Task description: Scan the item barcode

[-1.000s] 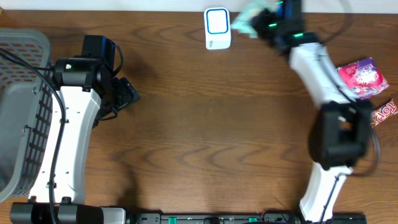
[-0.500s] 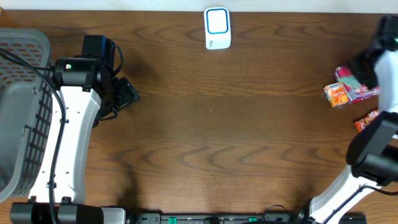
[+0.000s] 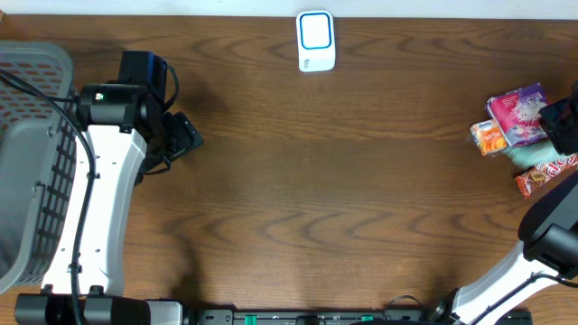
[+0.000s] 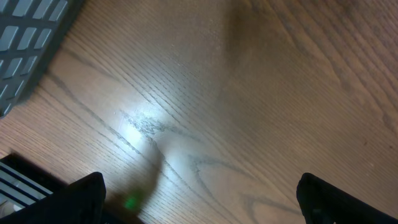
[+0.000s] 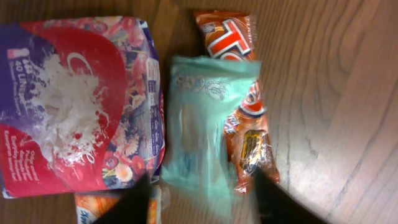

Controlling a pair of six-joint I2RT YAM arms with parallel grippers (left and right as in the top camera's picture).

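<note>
My right gripper point(image 5: 205, 202) hangs at the far right edge of the table point(image 3: 316, 181), over a small group of packets. Its two fingers point(image 5: 140, 200) are blurred in my right wrist view, but I see them standing apart, one on each side of the teal packet point(image 5: 208, 124), with a strip of wood or wrapper showing between each finger and the packet. So the jaws are open and hold nothing.

The teal packet lies below them, lengthwise between the fingers. Its left edge is against the big pink and purple packet point(image 5: 74, 99), and its right side covers part of the orange candy bar point(image 5: 231, 37). I cannot tell if it rests flat or not, because it is blurred. A small orange packet point(image 3: 488, 137) is just beside the pink one, on its left in the overhead view.

The scanner point(image 3: 316, 41), white with a blue frame on its face, stands at the far edge of the table near the middle, well apart from the teal packet and from both of my arms.

My left gripper point(image 3: 185, 135) is on the left side of the table, near the grey basket point(image 3: 23, 162). In my left wrist view its fingers are at the two bottom corners, as wide as they go, with only bare wood and a bright reflection between them. It holds nothing.
</note>
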